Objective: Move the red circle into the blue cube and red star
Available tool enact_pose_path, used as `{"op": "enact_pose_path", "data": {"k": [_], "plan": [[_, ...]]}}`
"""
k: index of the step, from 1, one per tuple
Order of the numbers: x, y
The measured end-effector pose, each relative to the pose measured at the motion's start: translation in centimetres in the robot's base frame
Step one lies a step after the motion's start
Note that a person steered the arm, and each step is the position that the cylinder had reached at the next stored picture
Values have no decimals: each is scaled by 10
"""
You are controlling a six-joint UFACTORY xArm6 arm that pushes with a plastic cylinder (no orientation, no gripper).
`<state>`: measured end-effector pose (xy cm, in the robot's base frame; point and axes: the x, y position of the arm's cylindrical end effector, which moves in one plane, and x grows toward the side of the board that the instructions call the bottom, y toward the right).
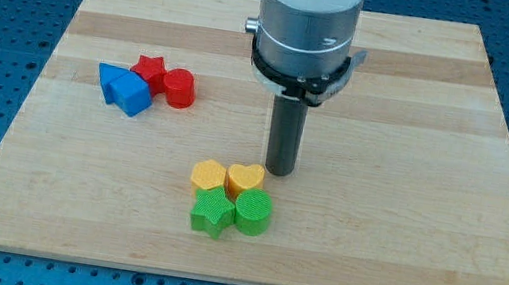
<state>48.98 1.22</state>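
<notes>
The red circle (179, 88) lies at the view's left, touching the red star (150, 69) on its left. The blue cube (130, 94) sits just below-left of the star, with a blue triangle (110, 76) pressed against the cube's left. These blocks form one tight cluster. My tip (278, 171) rests on the board near the centre, well to the right of the red circle and just above-right of the yellow heart (246, 179).
Below my tip sits a second cluster: a yellow hexagon (208, 175), the yellow heart, a green star (212, 213) and a green circle (252, 212). The wooden board (420, 117) rests on a blue perforated table.
</notes>
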Motion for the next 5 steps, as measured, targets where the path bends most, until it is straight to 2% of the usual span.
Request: {"op": "enact_pose_path", "data": {"k": [2,5], "plan": [[-14,-20],[-73,-17]]}}
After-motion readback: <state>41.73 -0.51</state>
